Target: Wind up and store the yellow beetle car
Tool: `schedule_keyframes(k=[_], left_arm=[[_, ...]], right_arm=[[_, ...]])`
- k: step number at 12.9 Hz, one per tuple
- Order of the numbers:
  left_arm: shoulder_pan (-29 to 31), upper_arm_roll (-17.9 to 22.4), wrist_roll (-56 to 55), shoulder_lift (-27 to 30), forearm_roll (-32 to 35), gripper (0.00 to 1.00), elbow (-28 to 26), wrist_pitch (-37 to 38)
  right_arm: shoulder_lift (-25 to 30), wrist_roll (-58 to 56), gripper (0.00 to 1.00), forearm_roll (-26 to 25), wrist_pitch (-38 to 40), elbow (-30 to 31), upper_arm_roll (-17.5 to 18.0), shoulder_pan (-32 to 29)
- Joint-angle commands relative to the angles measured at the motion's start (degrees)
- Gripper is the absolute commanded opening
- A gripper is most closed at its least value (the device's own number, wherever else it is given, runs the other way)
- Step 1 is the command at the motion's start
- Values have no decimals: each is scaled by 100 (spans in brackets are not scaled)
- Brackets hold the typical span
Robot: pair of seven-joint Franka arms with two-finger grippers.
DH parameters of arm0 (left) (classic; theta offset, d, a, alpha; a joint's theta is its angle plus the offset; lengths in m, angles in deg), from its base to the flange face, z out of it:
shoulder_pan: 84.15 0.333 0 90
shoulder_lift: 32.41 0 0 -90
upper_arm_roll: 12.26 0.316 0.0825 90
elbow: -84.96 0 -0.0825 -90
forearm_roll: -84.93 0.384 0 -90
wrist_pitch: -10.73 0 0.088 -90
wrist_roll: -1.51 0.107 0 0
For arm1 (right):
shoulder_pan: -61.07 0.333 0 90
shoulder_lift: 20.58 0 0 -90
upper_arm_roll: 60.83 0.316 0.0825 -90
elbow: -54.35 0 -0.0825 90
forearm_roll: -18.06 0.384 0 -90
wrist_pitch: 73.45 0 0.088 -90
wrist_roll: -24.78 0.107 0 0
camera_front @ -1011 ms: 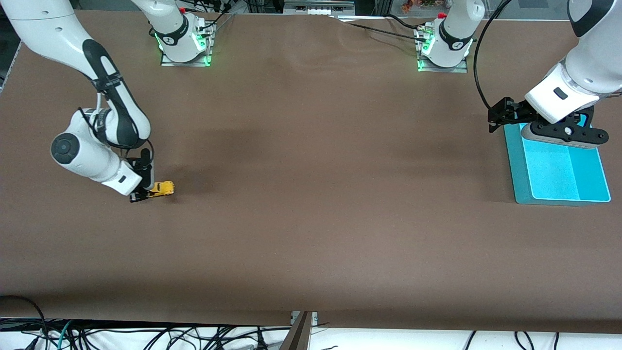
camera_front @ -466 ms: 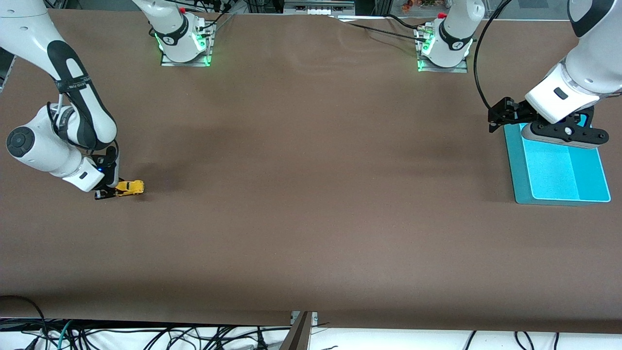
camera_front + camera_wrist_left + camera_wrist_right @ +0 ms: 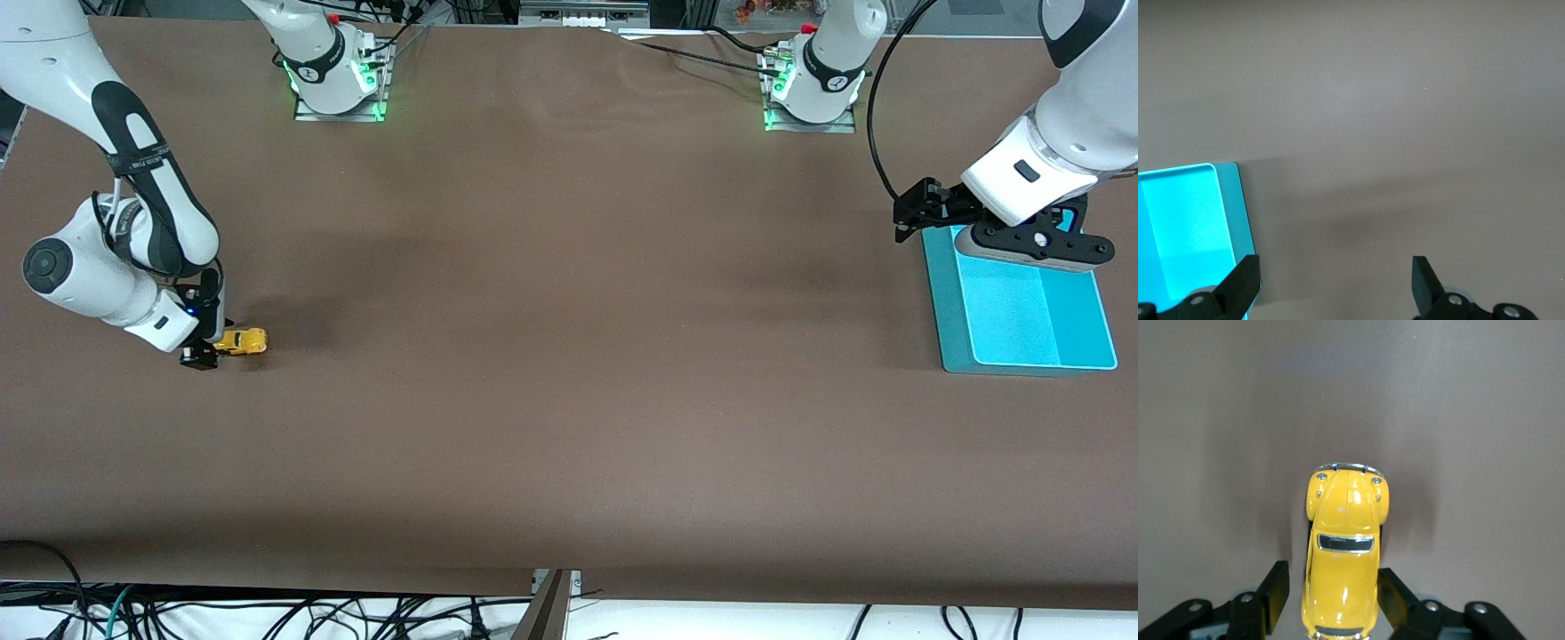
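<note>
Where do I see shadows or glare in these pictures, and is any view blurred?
Front view: soft shadows on the table beside the yellow beetle car. Right wrist view: sharp, with small highlights on the car's roof between the right pincer fingers. Left wrist view: the left pincer casts a dim shadow beside the turquoise tray.

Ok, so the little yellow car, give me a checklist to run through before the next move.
1. Car upright on the table: ok.
2. Right hand lined up around the car's rear: ok.
3. Right hand gripping the car: not ok, it is open, with a gap on one side.
4. Car wound up: cannot tell.
5. Left hand open, waiting over the tray edge: ok.
</note>
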State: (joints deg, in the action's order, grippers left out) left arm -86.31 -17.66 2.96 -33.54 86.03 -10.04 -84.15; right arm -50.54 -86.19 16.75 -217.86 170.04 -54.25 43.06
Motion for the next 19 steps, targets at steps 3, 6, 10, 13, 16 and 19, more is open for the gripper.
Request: schedule_keyframes(k=[3,6,10,13,16,19], left_arm=[[5,-5,5,-63,118,100,166,127],[5,-5,5,-63,118,100,166,127],[14,4,5,-63,118,100,166,127],[14,4,5,-72,109,100,166,127],[14,4,5,-63,109,100,166,127],[14,4,5,-63,118,100,166,127]], right_arm=[[-72,-12,89,166,703,-546,194,-45],[-28,-4,91,166,1002,-810,273,-27],[226,189,99,183,1766,-1241,484,-27],[849,225,99,314,2056,-1259,651,52],[1298,557,99,464,2295,-1303,651,192],[1641,1522,99,465,2295,-1303,660,368]])
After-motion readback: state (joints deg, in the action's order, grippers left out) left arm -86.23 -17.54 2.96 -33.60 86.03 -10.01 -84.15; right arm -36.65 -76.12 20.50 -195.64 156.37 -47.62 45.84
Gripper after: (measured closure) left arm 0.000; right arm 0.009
